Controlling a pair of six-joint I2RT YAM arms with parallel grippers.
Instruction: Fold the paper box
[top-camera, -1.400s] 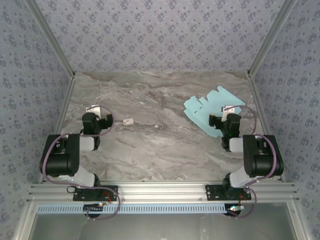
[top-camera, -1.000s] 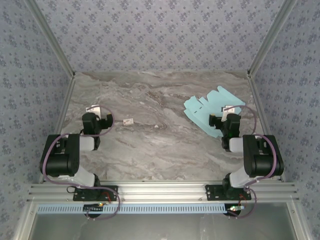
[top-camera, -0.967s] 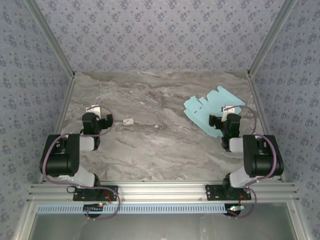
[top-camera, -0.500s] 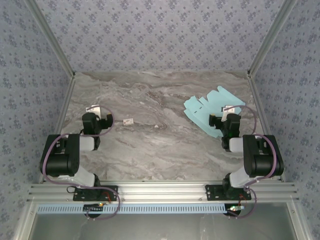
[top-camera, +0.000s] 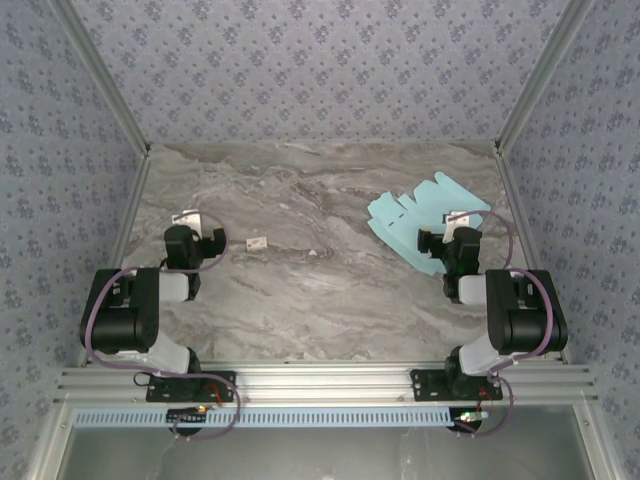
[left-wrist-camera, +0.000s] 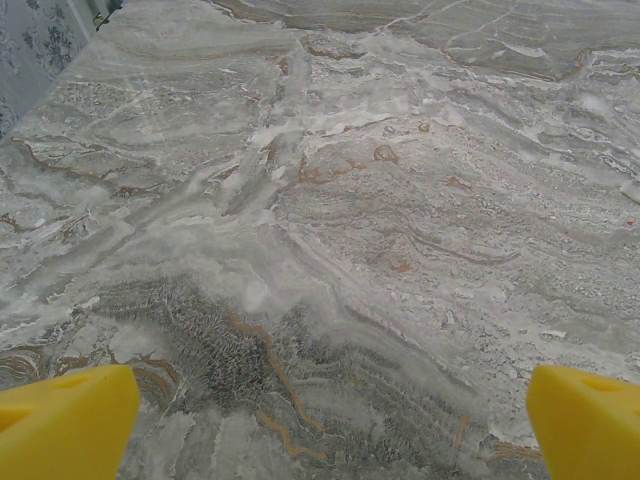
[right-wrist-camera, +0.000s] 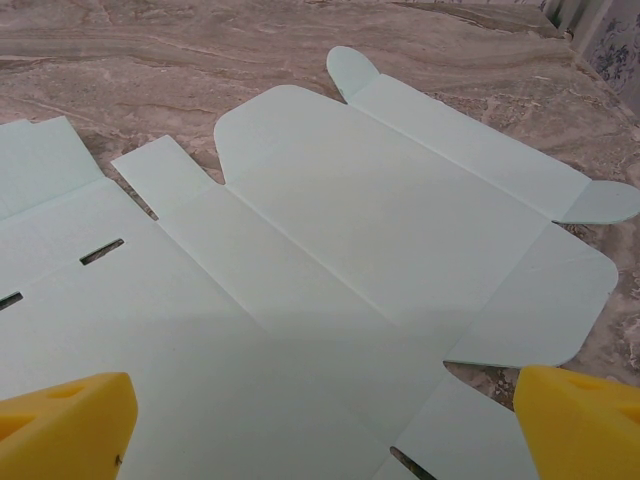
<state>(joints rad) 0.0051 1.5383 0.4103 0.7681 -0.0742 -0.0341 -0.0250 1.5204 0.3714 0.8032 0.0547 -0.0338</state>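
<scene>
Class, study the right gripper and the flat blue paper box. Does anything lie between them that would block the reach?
Nothing visible does. The right gripper, open, hangs directly over the paper box, with bare sheet between its fingertips. The small white tag lies well off to the left on the table.

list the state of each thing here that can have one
paper box: unfolded, a flat die-cut sheet lying on the table, flaps spread out
left gripper: open, empty, over bare table
right gripper: open, holding nothing, over the paper box
white tag: lying loose on the table, apart from the paper box
</scene>
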